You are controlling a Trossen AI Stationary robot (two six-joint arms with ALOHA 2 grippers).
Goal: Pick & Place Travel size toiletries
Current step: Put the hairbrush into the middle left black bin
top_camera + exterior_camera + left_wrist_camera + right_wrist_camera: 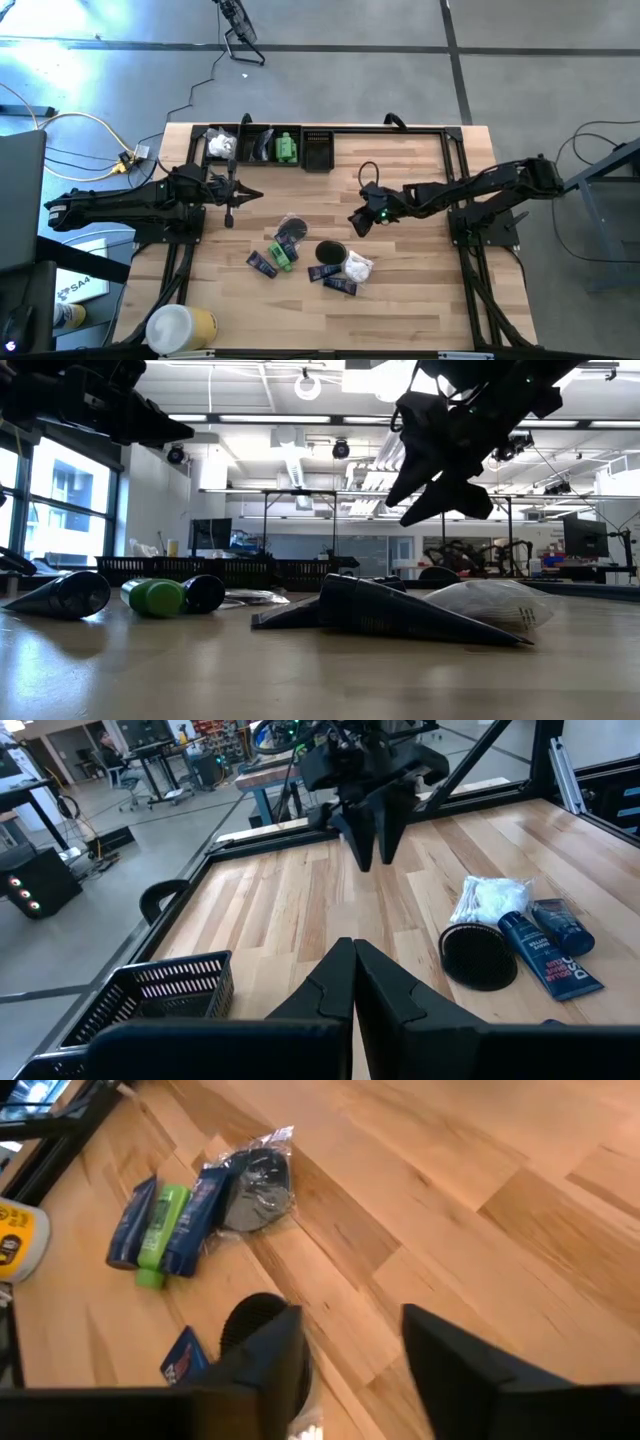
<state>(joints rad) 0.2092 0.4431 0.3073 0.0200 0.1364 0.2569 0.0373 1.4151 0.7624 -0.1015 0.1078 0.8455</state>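
near the table's middle, your toiletries lie in a loose cluster around one black disc (330, 251). take that disc as the landmark. touching it on the right is a white packet (358, 266). just below it lie two dark tubes (333, 279). to its left are a green bottle (281, 253) between more tubes, and a second, plastic-wrapped disc (292, 228). a tray (262, 147) at the far edge, well above the disc, already holds a white packet and a green item.

your right gripper (358, 222) hovers just above and right of the disc, fingers (275, 1355) apart and empty. your left gripper (252, 195) waits well to the disc's upper left, fingers pressed together, holding nothing.

judging by looks, everything here is light. the tubes seem flat only at the crimped end, soft and likely slick, so pinch across a narrow edge. the disc looks rigid; grip across its rim. the packet should crumple, so close gently on its bulk. the bottle may roll; take it across its body.
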